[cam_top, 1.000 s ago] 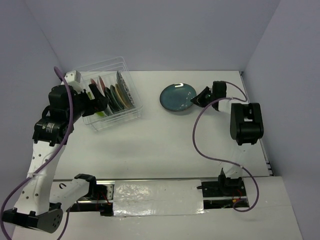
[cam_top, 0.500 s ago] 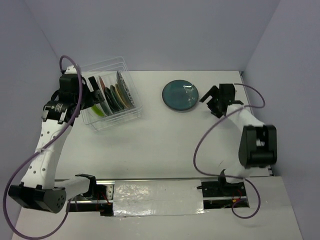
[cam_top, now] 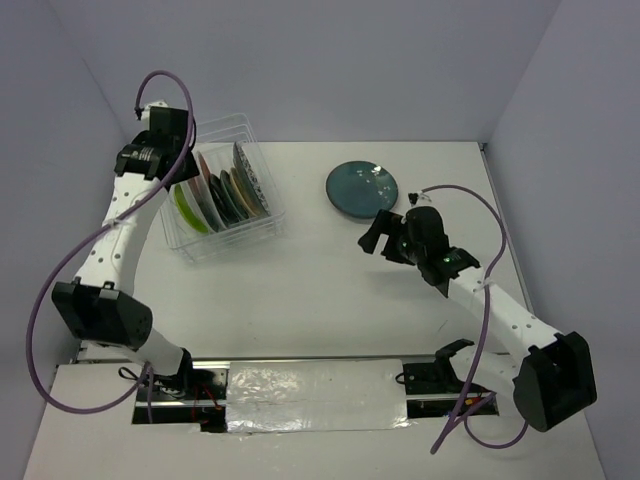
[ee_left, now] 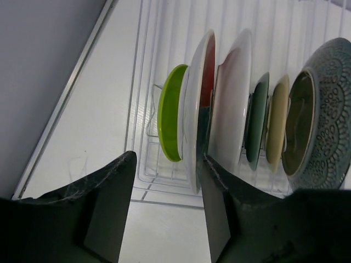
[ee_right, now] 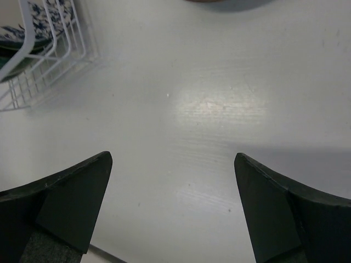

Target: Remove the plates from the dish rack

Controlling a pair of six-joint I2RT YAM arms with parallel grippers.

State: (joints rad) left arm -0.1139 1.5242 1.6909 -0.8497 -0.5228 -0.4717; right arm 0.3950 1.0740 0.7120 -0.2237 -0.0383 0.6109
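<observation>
The clear dish rack (cam_top: 238,238) stands at the back left with several plates upright in its slots. In the left wrist view they show edge-on: a lime green plate (ee_left: 171,112), a red and white plate (ee_left: 201,98), a pale pink one (ee_left: 235,104), then darker and cream ones. My left gripper (cam_top: 183,168) hangs over the rack's left end. Its jaws (ee_left: 164,211) stand apart with nothing between them, just short of the green plate. A teal plate (cam_top: 361,188) lies flat on the table. My right gripper (cam_top: 385,236) is wide open over bare table in front of it.
Grey walls close in the table at the back and on both sides. In the right wrist view the rack's corner (ee_right: 52,57) with a blue and white plate (ee_right: 16,33) shows at the top left. The arm bases sit at the near edge.
My left arm has swung down and back over the rack's left end and its jaws have narrowed. The right gripper has opened, left the teal plate and drawn back toward the table's middle.
</observation>
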